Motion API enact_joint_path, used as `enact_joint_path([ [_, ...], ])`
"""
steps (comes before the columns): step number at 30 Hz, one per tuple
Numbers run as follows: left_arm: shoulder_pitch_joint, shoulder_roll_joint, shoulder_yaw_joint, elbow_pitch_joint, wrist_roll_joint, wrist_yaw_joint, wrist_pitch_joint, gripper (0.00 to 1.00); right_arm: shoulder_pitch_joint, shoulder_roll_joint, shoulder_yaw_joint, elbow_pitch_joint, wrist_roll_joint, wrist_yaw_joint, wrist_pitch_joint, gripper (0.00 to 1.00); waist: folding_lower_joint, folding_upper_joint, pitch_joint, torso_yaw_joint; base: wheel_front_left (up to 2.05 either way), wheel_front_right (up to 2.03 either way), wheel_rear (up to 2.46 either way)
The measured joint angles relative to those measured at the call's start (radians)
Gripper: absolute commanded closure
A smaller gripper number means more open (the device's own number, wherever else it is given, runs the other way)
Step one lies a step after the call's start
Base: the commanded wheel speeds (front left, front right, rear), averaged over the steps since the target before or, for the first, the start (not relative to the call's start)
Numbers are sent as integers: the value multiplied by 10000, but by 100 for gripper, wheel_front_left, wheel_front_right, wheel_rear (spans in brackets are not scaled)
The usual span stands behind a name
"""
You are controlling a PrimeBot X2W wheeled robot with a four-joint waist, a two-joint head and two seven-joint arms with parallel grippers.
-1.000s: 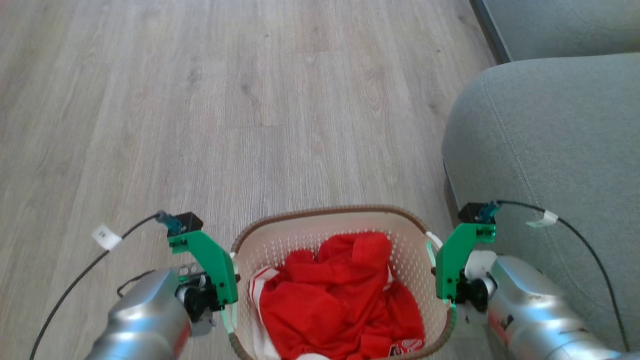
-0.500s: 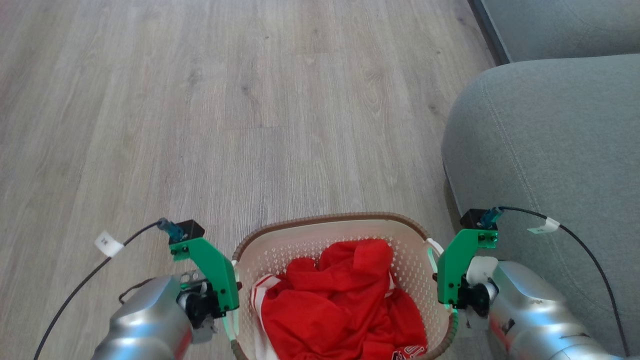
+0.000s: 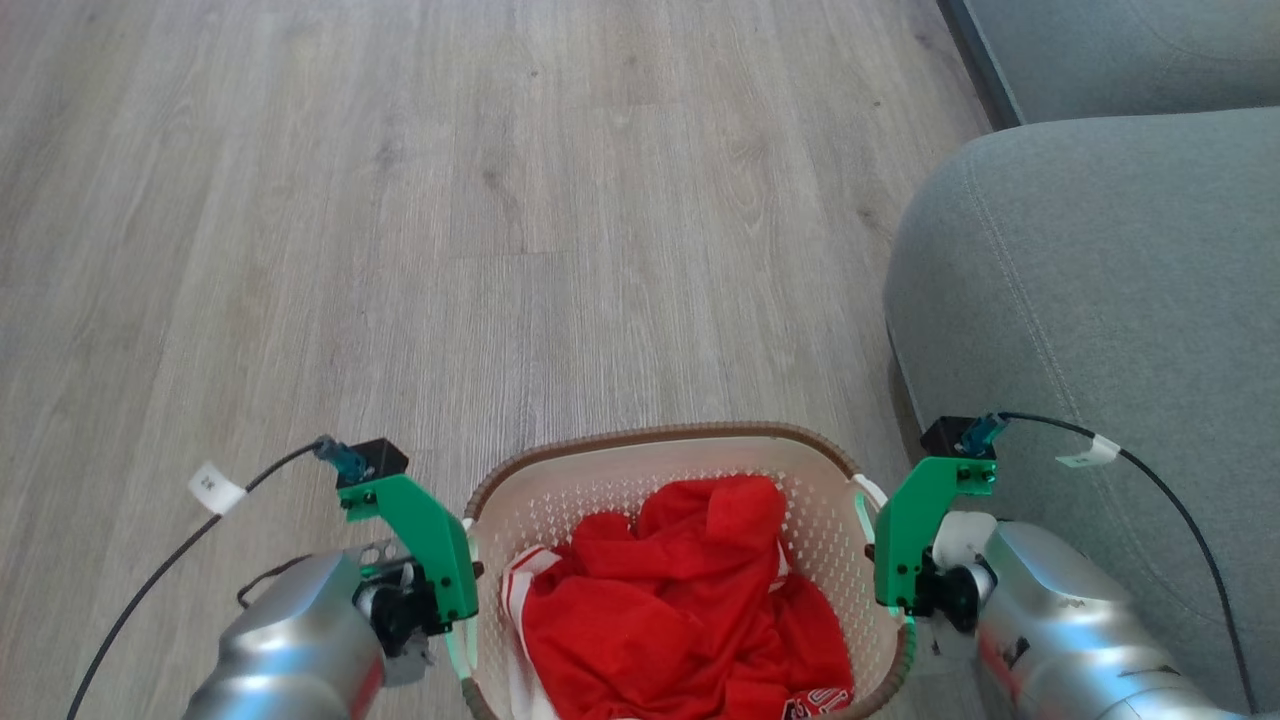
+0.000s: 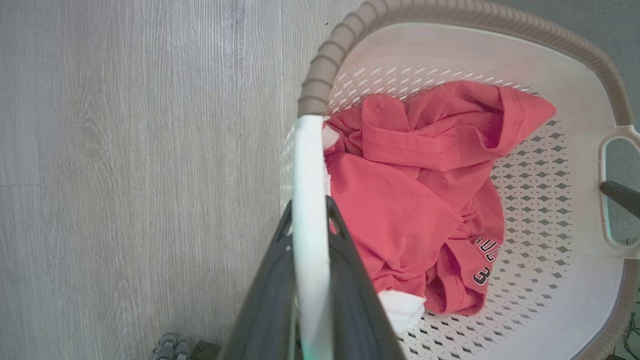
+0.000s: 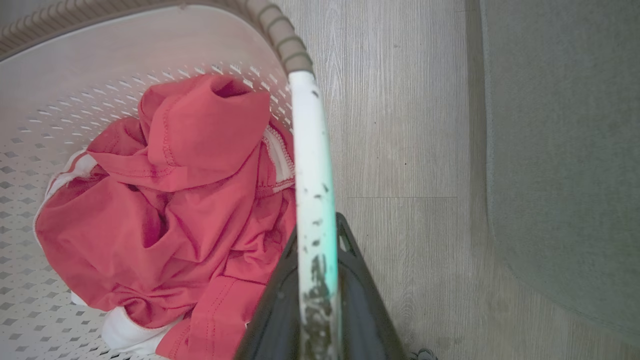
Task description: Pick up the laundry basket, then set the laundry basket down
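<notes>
The basket [image 3: 660, 437] sat low in the middle of the head view, between the two arms. It was over the wood floor [image 3: 400, 200], with the grey sofa [image 3: 1100, 280] near on its right. Whether its base touched the floor could not be told. It was cream-white and perforated, with a brown ribbed rim, and held a crumpled red shirt [image 3: 680, 600] with white trim.

In the left wrist view, the left gripper [image 4: 310, 202] was closed tight on the basket's white left handle [image 4: 307, 155]. Its dark fingers [image 4: 270, 290] pressed one on each side of the handle bar, with no gap showing. One finger lay outside the basket over the floor, and the other lay inside, just above the shirt. Black print showed on a fold of the shirt. Through the opening of the far handle, a dark fingertip of the other arm was visible at the edge of that view.

In the right wrist view, the right gripper [image 5: 318, 225] was clamped the same way on the right handle [image 5: 310, 150], which was speckled with dark marks. One of its fingers [image 5: 370, 310] lay outside over the floor beside the sofa. The other finger lay inside, clear of the shirt.

In the head view, a green mount [image 3: 420, 530] hid each gripper's fingers, and a black cable [image 3: 150, 570] trailed from each wrist.
</notes>
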Motion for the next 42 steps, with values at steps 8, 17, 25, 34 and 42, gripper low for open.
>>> enact_joint_path([
  [8, -1, 0, 0, 0, 0, 0, -125, 100, -3, 21, -59, 2, -90, 0, -134, 100, 0, 0, 31, 20, 0, 0, 0],
  [17, -61, 0, -63, -2, 73, -4, -849, 100, -41, 82, -138, -2, -353, 0, -775, 100, 0, 0, 313, -26, 0, 0, 0],
  [25, -391, -23, -144, -15, 222, -36, -1772, 100, -436, 104, -307, 8, -832, 10, -1726, 100, 2, 1, 1002, -76, 0, 0, 0],
  [34, -1336, -33, -286, -36, 556, -44, -2918, 100, -1237, 100, -765, -4, -1465, 13, -2767, 100, 3, 0, 2445, -67, 0, 0, 0],
  [42, -2131, -36, -324, -46, 794, -77, -3787, 100, -1917, 100, -1214, 0, -2054, 15, -3501, 100, 3, 0, 3918, -88, 0, 0, 0],
])
